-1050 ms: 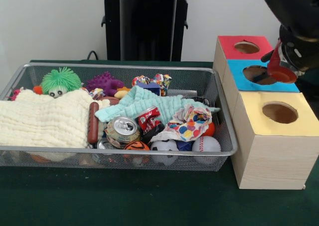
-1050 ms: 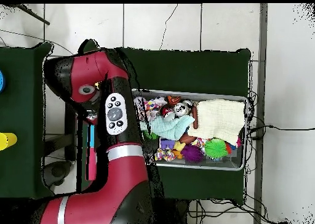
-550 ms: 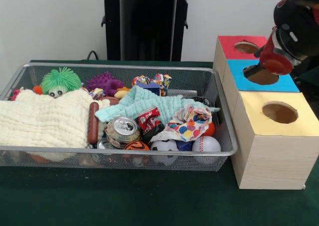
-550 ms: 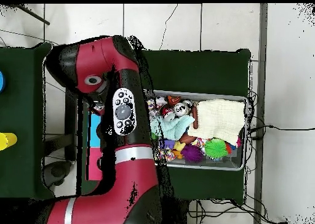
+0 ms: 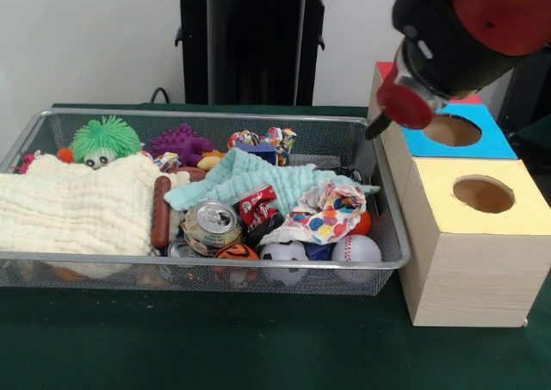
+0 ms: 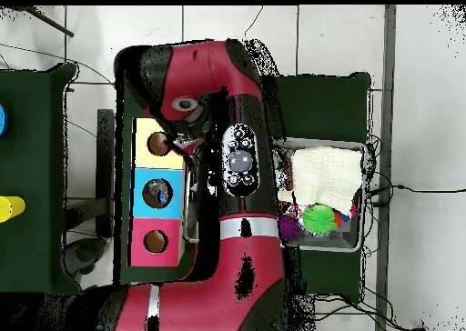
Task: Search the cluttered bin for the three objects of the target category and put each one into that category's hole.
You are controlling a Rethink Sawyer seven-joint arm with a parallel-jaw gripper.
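The wire bin (image 5: 258,261) holds a cream cloth (image 5: 73,205), a teal cloth (image 5: 258,179), a patterned cloth (image 5: 327,211), crushed cans (image 5: 211,222), a hot dog (image 5: 161,209), a green fuzzy toy (image 5: 105,139), a purple spiky toy (image 5: 181,140) and small balls (image 5: 355,249). To its right stand three boxes with holes: red (image 5: 383,68), blue (image 5: 491,142) and yellow (image 5: 448,188). My gripper (image 5: 387,114) hangs above the bin's right rim, beside the yellow box, and nothing shows in it. In the overhead view the gripper (image 6: 187,136) lies between the yellow box (image 6: 144,159) and the bin (image 6: 323,245).
My arm (image 6: 238,182) hides the half of the bin nearest the boxes in the overhead view. The blue box (image 6: 141,205) and red box (image 6: 138,253) sit in a row with the yellow one. A black stand (image 5: 250,37) rises behind the bin. Green cloth (image 5: 215,347) covers the table.
The arm has swung away from above the blue box toward the bin. In the overhead view it now uncovers all three boxes and covers part of the bin.
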